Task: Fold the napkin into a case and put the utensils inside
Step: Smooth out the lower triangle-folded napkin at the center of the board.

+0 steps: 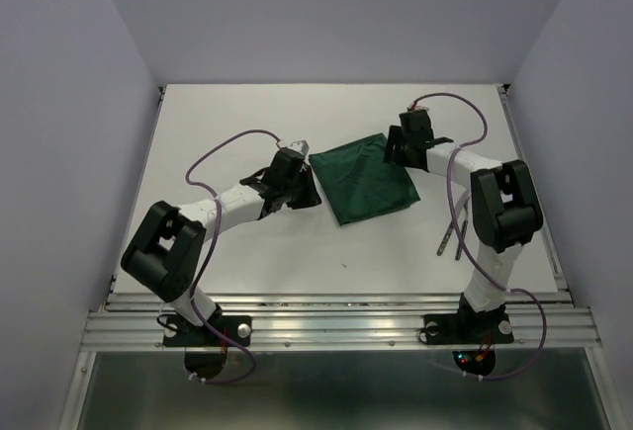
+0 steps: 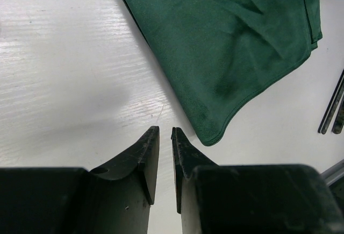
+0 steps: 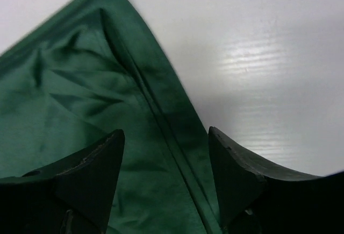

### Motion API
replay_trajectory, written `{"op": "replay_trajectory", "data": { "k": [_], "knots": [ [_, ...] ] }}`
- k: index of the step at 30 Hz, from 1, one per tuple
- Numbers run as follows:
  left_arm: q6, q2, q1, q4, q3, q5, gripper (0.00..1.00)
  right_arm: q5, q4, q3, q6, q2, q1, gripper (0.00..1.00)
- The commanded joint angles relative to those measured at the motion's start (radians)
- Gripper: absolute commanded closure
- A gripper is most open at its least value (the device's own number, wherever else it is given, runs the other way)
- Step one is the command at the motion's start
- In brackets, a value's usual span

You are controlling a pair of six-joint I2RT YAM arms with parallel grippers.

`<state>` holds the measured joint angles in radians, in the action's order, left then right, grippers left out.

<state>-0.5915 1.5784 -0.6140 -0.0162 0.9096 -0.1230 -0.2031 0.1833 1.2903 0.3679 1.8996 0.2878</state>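
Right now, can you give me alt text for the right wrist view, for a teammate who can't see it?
The right end effector is open, its two dark fingers straddling the hemmed edge of the dark green napkin, which lies wrinkled on the white table. The napkin's corner points toward the upper left of the view.

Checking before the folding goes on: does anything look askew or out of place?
The napkin lies slanted to the edges of the table and is lightly wrinkled. The utensils sit apart from it, toward the right edge, partly hidden from above. Nothing looks spilled or damaged.
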Motion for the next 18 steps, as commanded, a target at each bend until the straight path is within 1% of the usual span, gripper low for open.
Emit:
{"op": "replay_trajectory", "data": {
  "k": [1, 5, 7, 9, 10, 11, 12, 14, 15, 16, 17, 18],
  "knots": [
    [0.019, -0.003, -0.004, -0.013, 0.032, -0.015, 0.73, -0.002, -0.025, -0.066, 0.0, -0.019, -0.015, 0.28],
    [0.022, -0.004, -0.004, -0.013, 0.031, -0.015, 0.73, 0.001, -0.025, -0.111, 0.002, -0.031, -0.015, 0.28],
    [0.022, -0.006, -0.004, -0.013, 0.031, -0.015, 0.73, 0.01, -0.025, -0.134, -0.001, -0.042, -0.015, 0.33],
    [0.021, -0.009, -0.004, -0.013, 0.028, -0.015, 0.73, 0.013, -0.025, -0.149, 0.0, -0.05, -0.015, 0.42],
    [0.021, -0.011, -0.004, -0.013, 0.028, -0.012, 0.73, 0.017, -0.027, -0.172, 0.002, -0.056, -0.015, 0.5],
    [0.022, -0.012, -0.004, -0.013, 0.028, -0.012, 0.73, 0.021, -0.027, -0.183, 0.003, -0.063, -0.015, 0.53],
    [0.022, -0.015, -0.004, -0.011, 0.026, -0.009, 0.73, 0.027, -0.027, -0.192, 0.006, -0.077, -0.015, 0.61],
    [0.024, -0.018, -0.004, -0.01, 0.026, -0.007, 0.73, 0.043, -0.031, -0.232, 0.019, -0.099, -0.015, 0.7],
    [0.024, -0.018, -0.004, -0.01, 0.029, -0.007, 0.73, 0.062, -0.039, -0.247, 0.026, -0.126, -0.015, 0.77],
    [0.025, -0.018, -0.004, -0.01, 0.028, -0.009, 0.73, 0.062, -0.044, -0.264, 0.038, -0.143, -0.015, 0.77],
    [0.024, -0.02, -0.004, -0.01, 0.029, -0.007, 0.73, 0.088, -0.05, -0.302, 0.057, -0.158, -0.015, 0.83],
    [0.025, -0.02, -0.004, -0.01, 0.031, -0.009, 0.73, 0.102, -0.062, -0.322, 0.069, -0.174, -0.015, 0.85]
  ]
}}
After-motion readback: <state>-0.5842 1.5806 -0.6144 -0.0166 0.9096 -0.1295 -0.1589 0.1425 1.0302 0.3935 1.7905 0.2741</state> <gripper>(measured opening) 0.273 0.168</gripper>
